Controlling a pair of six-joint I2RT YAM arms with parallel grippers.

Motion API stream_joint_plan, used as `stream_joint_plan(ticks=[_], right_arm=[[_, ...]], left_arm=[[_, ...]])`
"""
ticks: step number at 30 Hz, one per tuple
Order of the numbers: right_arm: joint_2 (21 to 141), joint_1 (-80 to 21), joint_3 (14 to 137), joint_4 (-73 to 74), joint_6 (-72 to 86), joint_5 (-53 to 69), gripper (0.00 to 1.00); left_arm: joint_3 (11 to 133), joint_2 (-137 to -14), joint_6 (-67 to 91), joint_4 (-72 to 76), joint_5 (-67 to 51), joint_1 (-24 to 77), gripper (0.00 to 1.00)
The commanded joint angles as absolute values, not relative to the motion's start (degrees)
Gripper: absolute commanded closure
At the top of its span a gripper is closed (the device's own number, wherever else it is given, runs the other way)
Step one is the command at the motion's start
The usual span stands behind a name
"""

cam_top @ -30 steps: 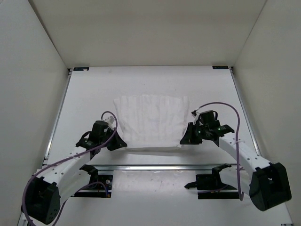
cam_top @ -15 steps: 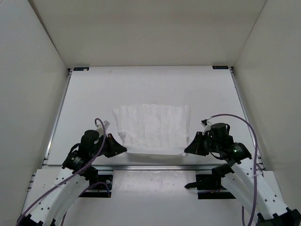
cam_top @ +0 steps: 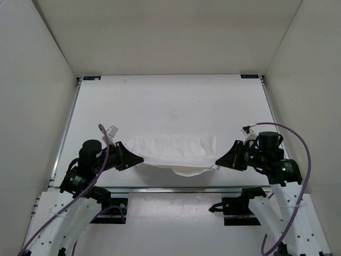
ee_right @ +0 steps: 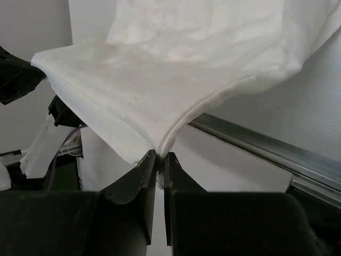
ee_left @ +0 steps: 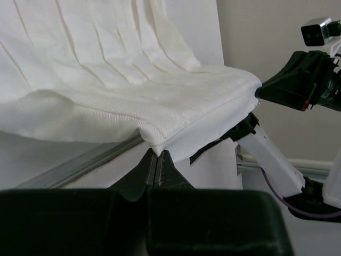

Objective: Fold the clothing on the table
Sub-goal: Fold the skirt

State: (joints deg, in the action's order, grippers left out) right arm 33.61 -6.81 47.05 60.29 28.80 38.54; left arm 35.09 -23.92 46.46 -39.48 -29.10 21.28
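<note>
Two white arms point(cam_top: 72, 221), black joints point(cam_top: 268, 142), looping purple cables point(cam_top: 308, 168)

A large flat white rectangular table point(cam_top: 170, 101) is filling the middle of the top view, from the upper centre down to the lower centre of the frame. A thin metal edge rail point(cam_top: 176, 189) is running along its lower side, and similar rails are going up the left and right sides. One small dark corner bracket point(cam_top: 91, 78) is sitting at the upper left corner, and another bracket point(cam_top: 249, 76) at the upper right. A white pleated fabric garment point(cam_top: 176, 145) is lying on the lower middle of the table. Its upper part is resting on the surface, while its lower edge is hanging above it, sagging in the centre.
</note>
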Motion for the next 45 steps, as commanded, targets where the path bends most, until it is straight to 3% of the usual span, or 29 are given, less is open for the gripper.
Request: stream_joint_plan(ticks=[1, 7, 16, 17, 18, 19, 21, 24, 28, 36, 42, 45], right_arm=[[38.7, -4.7, 45.0, 55.9, 26.4, 35.9, 1.0], [50.9, -7.6, 40.9, 36.8, 31.4, 36.8, 1.0], [78.3, -3.8, 53.5, 21.9, 30.8, 37.3, 1.0], [81.8, -3.8, 55.7, 19.3, 30.4, 36.9, 0.96], [84.9, -4.3, 57.8, 16.2, 29.5, 34.7, 0.88], [86.6, -4.7, 58.5, 14.7, 28.7, 32.2, 0.68], [88.7, -4.7, 62.2, 13.4, 27.5, 28.2, 0.39], [87.1, -5.8, 64.3, 17.6, 25.9, 23.7, 0.2], [79.4, -5.3, 57.7, 21.3, 24.1, 18.5, 0.14], [65.4, -3.7, 33.9, 18.9, 26.4, 23.5, 0.08], [68.1, -4.2, 27.3, 11.0, 30.1, 27.8, 0.07], [70.8, -4.7, 26.4, 6.7, 31.3, 29.1, 0.12]], left_arm=[[33.0, -29.8, 46.3, -32.6, -20.5, 19.3, 1.0], [28.2, -40.1, 46.4, -20.9, -20.6, 11.3, 1.0], [33.4, -61.6, 44.6, -8.6, -12.8, 7.3, 0.97], [34.7, -63.8, 44.5, -6.3, -12.7, 7.1, 0.89], [35.6, -68.1, 44.1, -4.8, -13.6, 5.9, 0.61], [36.9, -72.0, 44.0, -3.1, -15.5, 4.7, 0.44], [40.1, -76.0, 45.0, -0.6, -17.8, 3.6, 0.33], [44.3, -76.9, 43.4, -2.7, -19.0, 3.9, 0.27], [40.4, -71.4, 41.2, -6.9, -19.0, 5.4, 0.25], [25.8, -54.2, 39.3, -14.7, -14.2, 8.7, 0.24], [17.6, -48.1, 40.7, -15.4, -13.4, 9.3, 0.24], [16.1, -48.1, 40.7, -15.6, -12.8, 10.7, 0.23]])
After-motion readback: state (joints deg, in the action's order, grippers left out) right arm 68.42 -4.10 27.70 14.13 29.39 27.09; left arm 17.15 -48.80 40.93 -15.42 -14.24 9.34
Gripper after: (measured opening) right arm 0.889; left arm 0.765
